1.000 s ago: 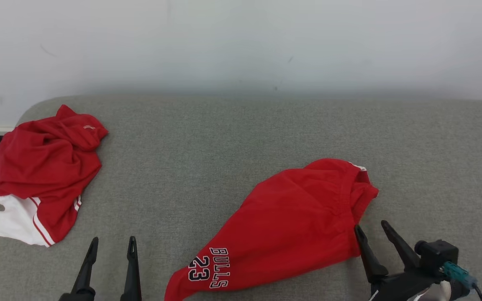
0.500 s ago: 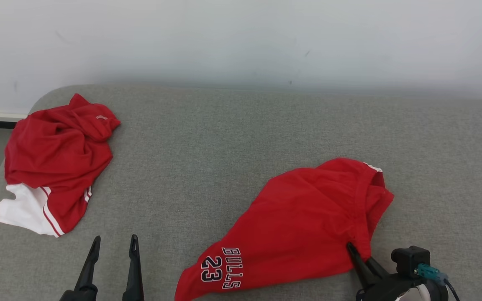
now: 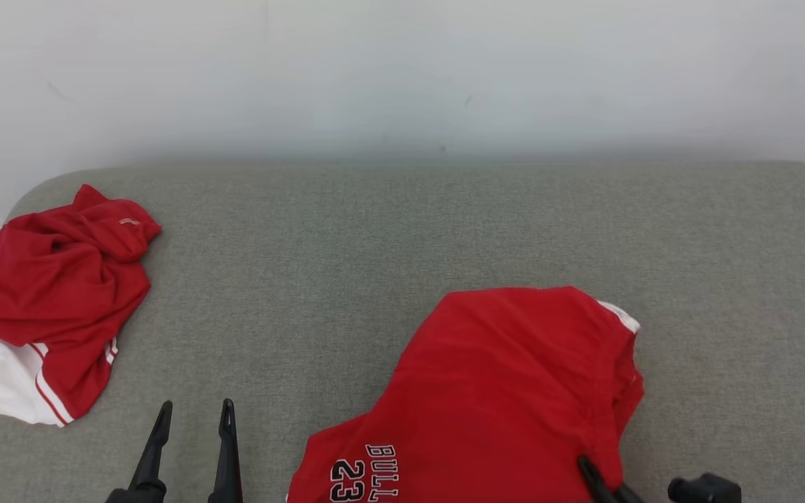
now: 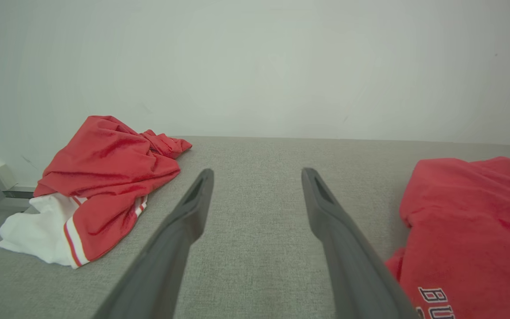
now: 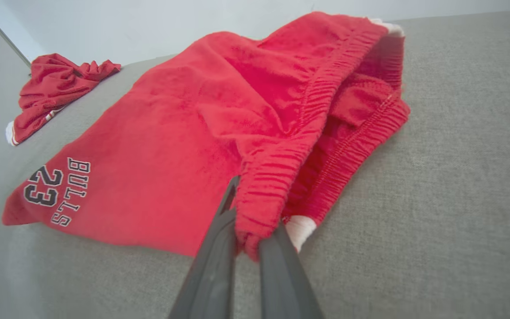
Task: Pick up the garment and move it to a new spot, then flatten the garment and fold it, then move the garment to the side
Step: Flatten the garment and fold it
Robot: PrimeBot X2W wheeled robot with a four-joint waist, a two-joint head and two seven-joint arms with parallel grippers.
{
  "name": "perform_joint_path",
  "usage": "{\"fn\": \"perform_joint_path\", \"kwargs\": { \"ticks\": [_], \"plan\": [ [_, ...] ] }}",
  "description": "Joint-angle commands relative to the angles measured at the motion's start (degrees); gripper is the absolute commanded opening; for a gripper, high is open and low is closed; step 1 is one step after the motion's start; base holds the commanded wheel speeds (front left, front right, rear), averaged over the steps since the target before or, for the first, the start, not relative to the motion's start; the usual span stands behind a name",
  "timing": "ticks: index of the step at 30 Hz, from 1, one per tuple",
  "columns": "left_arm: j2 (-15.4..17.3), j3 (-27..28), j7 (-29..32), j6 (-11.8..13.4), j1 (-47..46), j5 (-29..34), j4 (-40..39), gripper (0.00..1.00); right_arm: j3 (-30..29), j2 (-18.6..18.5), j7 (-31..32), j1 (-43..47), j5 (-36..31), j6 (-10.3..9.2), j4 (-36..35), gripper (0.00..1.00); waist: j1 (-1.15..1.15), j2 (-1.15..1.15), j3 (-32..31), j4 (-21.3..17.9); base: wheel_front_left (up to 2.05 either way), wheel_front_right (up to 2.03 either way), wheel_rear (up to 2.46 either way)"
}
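red shorts (image 5: 171, 133), waistband (image 5: 277, 177) clamped in right jaws hiding their tips; left jaws gape empty.

Grey cushion (image 3: 346, 279) bears red shorts (image 3: 500, 377) and crumpled jersey (image 3: 46, 293).

Grey fabric bench (image 3: 374, 244) offers open passage between crumpled red-and-white garment (image 3: 46, 307) at left and red Bulls shorts (image 3: 514, 377) at right.

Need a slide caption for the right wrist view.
Waistband grasp: right pincer shut on the shorts, which lie on the grey cushion; a second red garment sits beyond.
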Motion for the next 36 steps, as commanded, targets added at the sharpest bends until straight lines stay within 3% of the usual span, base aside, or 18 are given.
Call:
{"fn": "perform_joint_path", "kwargs": {
  "ticks": [1, 8, 16, 26, 36],
  "plan": [
    [-0.11, 0.08, -0.19, 0.06, 0.58, -0.15, -0.07, 1.00, -0.11, 0.10, 0.34, 1.05, 0.42, -0.16, -0.88, 0.00, 0.00, 0.00, 0.09, -0.43, 0.00, 0.00, 0.00],
    [-0.16, -0.10, -0.19, 0.18, 0.68, -0.31, -0.44, 1.00, -2.58, 0.77, 6.18, 8.37, 0.75, -0.16, -12.81, 0.00, 0.00, 0.00, 0.50, -1.29, 0.00, 0.00, 0.00],
    [-0.20, -0.74, -0.19, -0.04, -0.24, -0.37, 0.48, 1.00, -5.65, 0.21, 9.92, 5.58, -1.11, -0.16, -14.87, 0.00, 0.00, 0.00, 0.32, -0.36, 0.00, 0.00, 0.00],
    [-0.21, -2.25, -0.19, -0.02, -1.46, -0.76, 1.34, 1.00, -2.06, -1.34, 9.28, -8.73, -0.17, -0.16, -3.02, 0.00, 0.00, 0.00, 0.83, 2.84, 0.00, 0.00, 0.00],
    [-0.22, -3.11, -0.19, 0.30, -2.55, -1.40, 2.18, 1.00, -0.39, -0.75, 4.24, -23.32, 3.18, -0.16, 17.39, 0.00, 0.00, 0.00, 2.07, 5.18, 0.00, 0.00, 0.00]
  ]
}}
